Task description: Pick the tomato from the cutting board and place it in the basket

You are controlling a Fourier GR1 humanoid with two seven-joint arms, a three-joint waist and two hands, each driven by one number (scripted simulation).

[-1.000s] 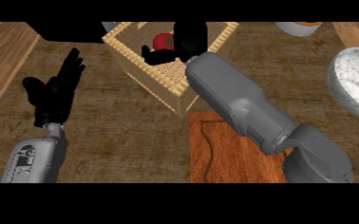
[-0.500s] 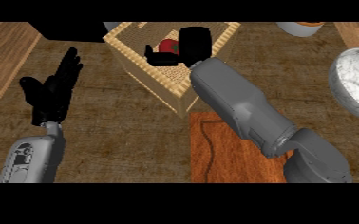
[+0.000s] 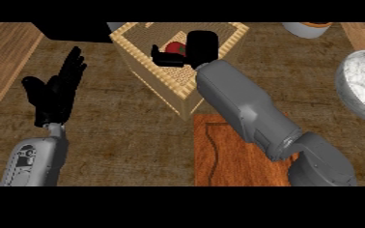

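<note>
The basket (image 3: 153, 72) is sitting at the far middle of the worktop (image 3: 128, 125), turned so one corner is pointing toward the robot, its woven walls standing up around an open inside. The cutting board (image 3: 221, 154) is lying just beside that near corner, reaching down to the lower edge of the view, with its right part running under the grey forearm. Bare worktop is stretching between the basket and the left hand (image 3: 53, 94), which is resting well apart from it at the left, fingers straight and spread, pointing up. A pale round bowl (image 3: 353, 84) is being cut off by the right edge, and a bowl-like rim (image 3: 303, 29) by the top edge.

The tomato (image 3: 175, 47) is showing as a small red patch inside the basket, with a dark spot on top. The right hand (image 3: 200, 50) is reaching over the basket's inside, thumb and fingers curling round the tomato and hiding most of it. Whether the tomato is touching the basket's floor is impossible to tell. A black shape (image 3: 71, 31) at the upper left is showing beside the basket.
</note>
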